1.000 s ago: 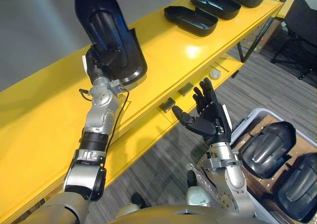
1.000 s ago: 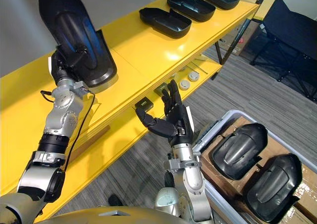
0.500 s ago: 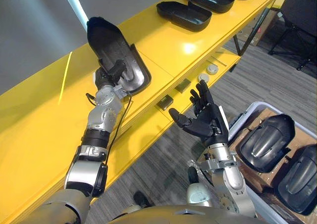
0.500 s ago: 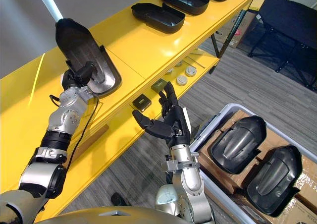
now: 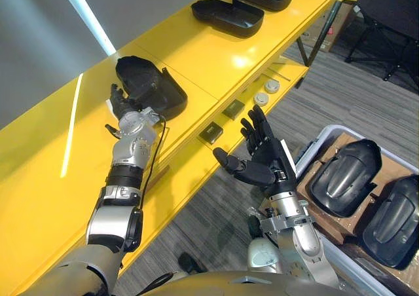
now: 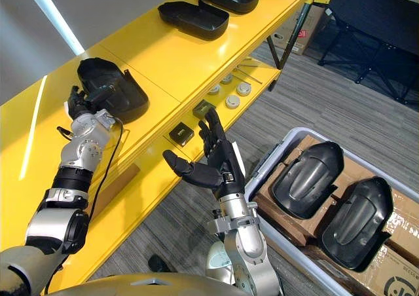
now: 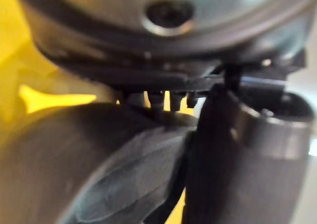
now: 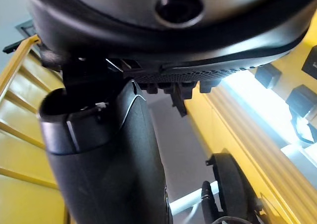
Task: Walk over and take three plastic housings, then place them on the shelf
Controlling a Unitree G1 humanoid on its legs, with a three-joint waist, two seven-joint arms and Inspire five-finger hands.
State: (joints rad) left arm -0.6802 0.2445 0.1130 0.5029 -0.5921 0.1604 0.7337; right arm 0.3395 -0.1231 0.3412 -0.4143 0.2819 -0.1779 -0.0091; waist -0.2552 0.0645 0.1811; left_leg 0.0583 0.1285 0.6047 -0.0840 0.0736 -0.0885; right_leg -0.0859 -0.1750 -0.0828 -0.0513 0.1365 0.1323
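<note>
housing [image 5: 157, 90]: I saw it lying hollow side up on the yellow shelf [image 5: 216, 60], in the upper left of the frame. Its long axis slanted from upper left to lower right, one end toward the shelf's front edge.
left hand [image 5: 120, 101]: it sat at the housing's lower-left rim, touching it. The fingers were loose and opening.
right hand [image 5: 265, 165]: it was mid-frame, palm up, fingers straight and spread, holding nothing.
other housings [image 5: 227, 16]: three lay on the shelf at the upper right, on the same slant.
bin [image 5: 325, 133]: it stood at the lower right, with two domed shells [image 5: 344, 178] side by side inside.
</note>
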